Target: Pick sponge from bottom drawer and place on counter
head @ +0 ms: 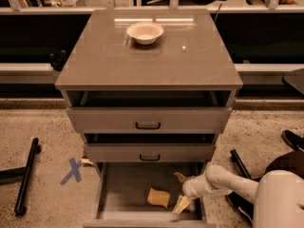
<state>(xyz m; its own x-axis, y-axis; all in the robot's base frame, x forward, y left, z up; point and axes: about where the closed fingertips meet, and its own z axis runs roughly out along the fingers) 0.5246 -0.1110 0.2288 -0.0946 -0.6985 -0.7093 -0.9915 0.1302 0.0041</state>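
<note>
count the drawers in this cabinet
3, stacked, none hidden: top drawer with a black handle, middle drawer below it, and the bottom drawer pulled open, holding the sponge, with the gripper open beside it.

The pale-yellow sponge (pixel 158 197) lies in the grey-brown bottom drawer (pixel 121 194), beside the white gripper (pixel 180 190), whose tan fingers (pixel 182 204) are spread near the drawer's right edge. The glossy grey-brown counter (pixel 190 61) bears a cream bowl (pixel 145 32) near its back edge. The speckled beige floor (pixel 42 137) shows a blue X (pixel 72 170).
</note>
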